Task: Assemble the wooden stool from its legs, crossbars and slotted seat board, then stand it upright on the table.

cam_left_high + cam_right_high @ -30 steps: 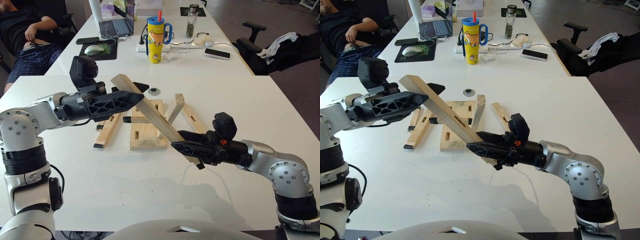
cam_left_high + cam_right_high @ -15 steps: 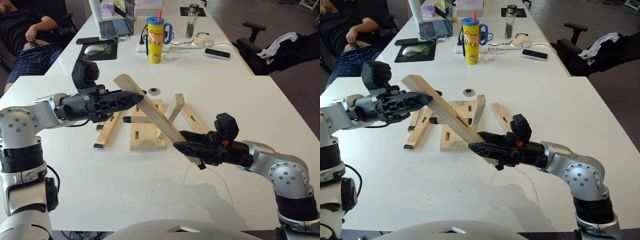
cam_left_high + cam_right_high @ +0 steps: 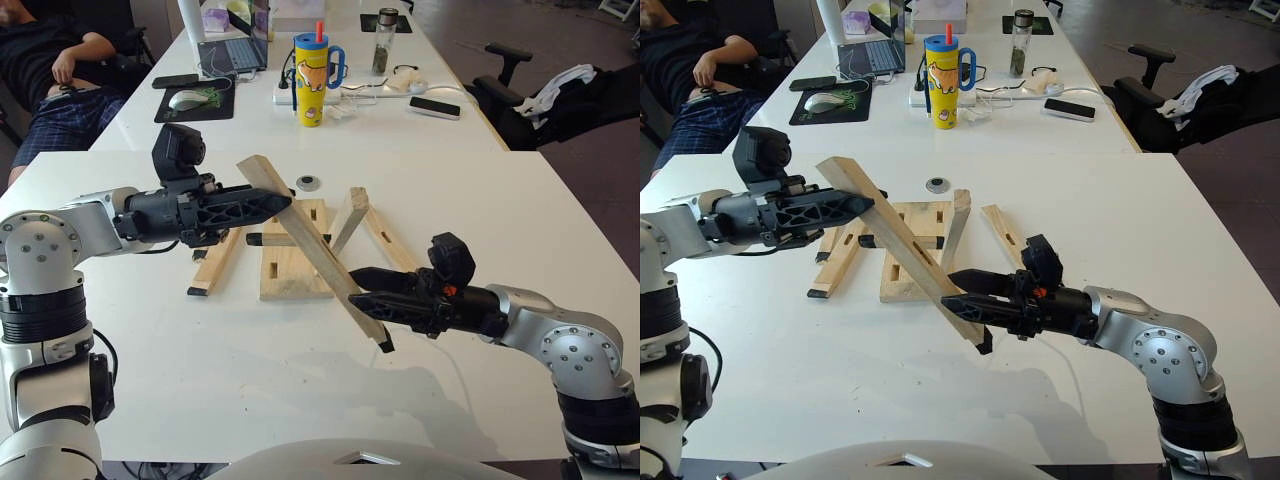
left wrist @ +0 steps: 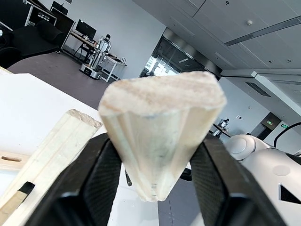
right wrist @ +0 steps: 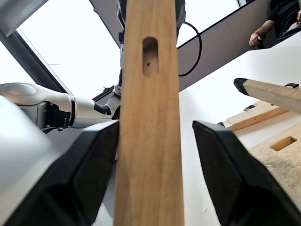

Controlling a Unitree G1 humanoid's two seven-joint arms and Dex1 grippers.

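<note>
Office clutter, a yellow mug point(image 3: 311, 82) among it, sits well behind the white bench point(image 3: 480, 200). The slotted seat board point(image 3: 290, 270) lies flat on it, with loose legs and crossbars point(image 3: 215, 262) beside it. One stool leg point(image 3: 318, 252) is held aslant above the board. The left hand point(image 3: 275, 200) clamps its upper end, and the left wrist view shows both fingers point(image 4: 94, 183) pressed against the side faces. The right hand point(image 3: 360, 288) sits at the lower part with its fingers spread either side of the wood rather than squeezing it.

The leg looks like light, stiff softwood with flat faces, so it should not bend. Held by one end alone, though, it can pivot in the grip. A flat-faced hold near each end, clear of the mortise slot point(image 5: 150, 56), probably gives the best control for seating it in the board.

Compared with a second ago, the right hand has let go of its clamp near the leg's foot. The leg now hangs steeper, with its dark-capped lower end point(image 3: 386, 345) poking out below that hand and closer to the bench. The left hand has shifted slightly toward the middle.
</note>
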